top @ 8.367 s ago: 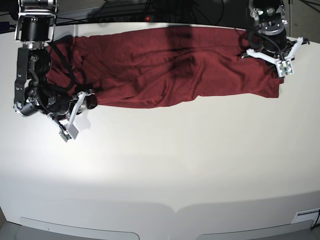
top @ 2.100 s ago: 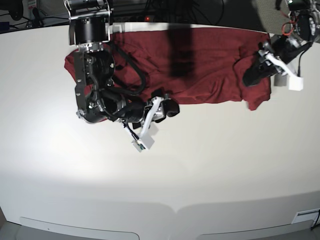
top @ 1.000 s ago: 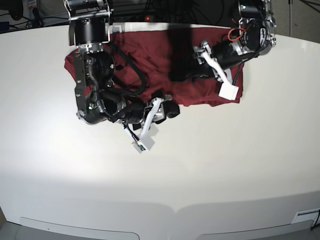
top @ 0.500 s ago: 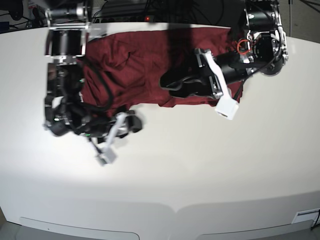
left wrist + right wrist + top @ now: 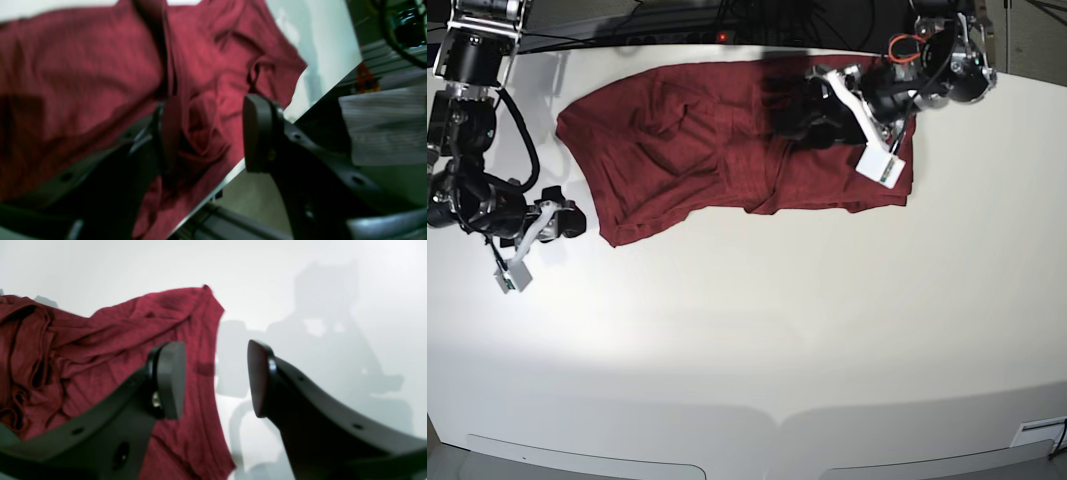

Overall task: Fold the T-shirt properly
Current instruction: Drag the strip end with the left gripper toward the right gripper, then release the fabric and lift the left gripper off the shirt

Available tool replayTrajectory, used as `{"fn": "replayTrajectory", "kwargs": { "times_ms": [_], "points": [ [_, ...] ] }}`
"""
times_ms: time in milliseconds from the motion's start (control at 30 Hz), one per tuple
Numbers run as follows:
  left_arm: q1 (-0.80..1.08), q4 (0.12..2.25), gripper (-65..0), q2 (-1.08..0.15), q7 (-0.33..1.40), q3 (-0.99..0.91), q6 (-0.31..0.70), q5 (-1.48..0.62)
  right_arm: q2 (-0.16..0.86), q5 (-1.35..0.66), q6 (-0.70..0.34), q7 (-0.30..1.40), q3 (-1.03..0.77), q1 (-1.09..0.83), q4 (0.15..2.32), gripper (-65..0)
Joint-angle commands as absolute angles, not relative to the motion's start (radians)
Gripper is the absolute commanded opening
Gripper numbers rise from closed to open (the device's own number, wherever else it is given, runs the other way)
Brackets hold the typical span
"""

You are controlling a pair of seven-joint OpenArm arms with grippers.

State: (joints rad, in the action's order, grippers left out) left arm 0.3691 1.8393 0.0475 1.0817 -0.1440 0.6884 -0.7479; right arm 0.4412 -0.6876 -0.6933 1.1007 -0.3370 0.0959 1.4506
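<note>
We see the T-shirt [image 5: 727,150] rumpled at the table's [image 5: 757,340] far edge. Both grippers gape empty: left gripper [image 5: 206,133] above it, right gripper [image 5: 217,380] beside it. Thin and limp, probably; pinch a hem corner.

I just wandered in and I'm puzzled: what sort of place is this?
Probably a robotics lab: two robot arms work over a bare white table holding only a dark red shirt, with cables and metal framing behind.
</note>
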Motion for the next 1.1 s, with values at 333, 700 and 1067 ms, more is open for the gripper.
{"fn": "replayTrajectory", "kwargs": {
  "times_ms": [333, 700, 1067],
  "points": [
    [0.480, 1.858, -35.8, 0.053, 0.801, -0.139, 0.698, -0.557, 0.460, -0.715, -0.698, 1.076, -0.353, 0.117, 1.470, -34.9],
    [0.479, 1.858, -35.8, 0.052, 0.688, 0.095, 0.665, -0.324, 0.460, -0.718, -0.698, 1.074, -0.353, 0.116, 1.470, -34.9],
    [0.482, 1.859, -35.8, 0.052, 0.552, 0.112, 0.549, -0.207, 0.460, -0.718, -0.698, 1.073, -0.353, 0.116, 1.470, -34.9]
  ]
}}
